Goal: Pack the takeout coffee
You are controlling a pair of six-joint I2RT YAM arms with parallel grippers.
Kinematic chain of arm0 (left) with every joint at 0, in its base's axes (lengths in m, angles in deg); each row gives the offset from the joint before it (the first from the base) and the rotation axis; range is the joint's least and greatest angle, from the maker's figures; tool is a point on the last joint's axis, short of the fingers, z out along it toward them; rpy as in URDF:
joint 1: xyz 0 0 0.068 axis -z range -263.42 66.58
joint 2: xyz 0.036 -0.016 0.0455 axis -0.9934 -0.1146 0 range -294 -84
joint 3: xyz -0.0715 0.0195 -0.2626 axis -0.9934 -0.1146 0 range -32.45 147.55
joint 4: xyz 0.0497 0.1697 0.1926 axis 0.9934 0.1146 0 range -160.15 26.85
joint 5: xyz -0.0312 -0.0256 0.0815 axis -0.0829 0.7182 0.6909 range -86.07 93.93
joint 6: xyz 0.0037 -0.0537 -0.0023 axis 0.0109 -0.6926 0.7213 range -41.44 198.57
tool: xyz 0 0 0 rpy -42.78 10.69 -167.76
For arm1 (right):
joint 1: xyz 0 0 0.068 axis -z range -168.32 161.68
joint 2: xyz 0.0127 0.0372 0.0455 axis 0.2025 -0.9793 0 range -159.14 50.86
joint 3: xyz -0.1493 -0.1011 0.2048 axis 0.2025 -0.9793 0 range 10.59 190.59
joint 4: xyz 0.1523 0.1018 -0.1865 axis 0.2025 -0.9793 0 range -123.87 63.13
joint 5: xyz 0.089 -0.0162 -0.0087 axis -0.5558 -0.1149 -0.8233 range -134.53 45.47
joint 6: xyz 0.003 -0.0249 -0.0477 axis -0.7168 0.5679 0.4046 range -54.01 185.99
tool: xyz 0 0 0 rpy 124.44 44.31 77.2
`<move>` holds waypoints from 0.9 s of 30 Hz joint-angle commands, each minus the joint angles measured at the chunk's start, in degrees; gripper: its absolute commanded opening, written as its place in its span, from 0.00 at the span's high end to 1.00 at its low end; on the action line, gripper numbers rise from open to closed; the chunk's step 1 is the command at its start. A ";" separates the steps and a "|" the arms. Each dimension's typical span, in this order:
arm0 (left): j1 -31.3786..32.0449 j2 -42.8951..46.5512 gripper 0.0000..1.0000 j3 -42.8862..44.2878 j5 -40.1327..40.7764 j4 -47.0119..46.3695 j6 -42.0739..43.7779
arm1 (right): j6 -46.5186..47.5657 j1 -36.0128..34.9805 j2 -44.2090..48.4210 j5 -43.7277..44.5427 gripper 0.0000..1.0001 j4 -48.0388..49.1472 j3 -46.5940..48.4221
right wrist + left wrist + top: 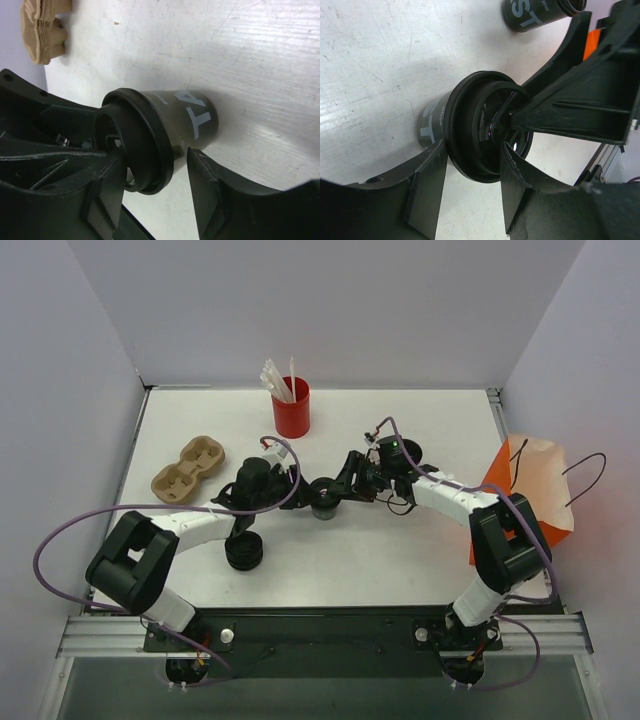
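A small black coffee cup (323,502) stands mid-table with a black lid (480,135) on top. My left gripper (296,486) reaches it from the left and my right gripper (346,484) from the right; both are open and their fingers meet over the lid. In the left wrist view my gripper (470,150) straddles the lid's rim, and the right gripper's finger (570,110) lies across the lid top. In the right wrist view my gripper (155,152) straddles the lidded cup (192,117). A second cup (530,12), its top open, stands behind the right arm.
A low stack of loose black lids (244,552) sits near the left arm. A cardboard cup carrier (188,470) lies at the left, also in the right wrist view (45,25). A red cup of white straws (291,408) stands at the back. The orange paper bag (530,490) is at the right edge.
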 commanded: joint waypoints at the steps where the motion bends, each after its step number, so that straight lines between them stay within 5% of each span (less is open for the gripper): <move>1: 0.99 -3.73 0.49 -3.38 5.13 12.56 2.89 | 2.72 -0.83 -2.78 3.57 0.55 -2.41 2.62; 14: -0.76 0.66 0.36 7.78 3.56 24.77 8.07 | 23.28 -1.97 -7.62 -2.92 0.68 -20.25 11.94; 27: -3.48 -1.97 0.34 10.77 0.03 23.11 11.33 | 27.59 -2.59 -11.93 -8.64 0.69 -25.09 18.79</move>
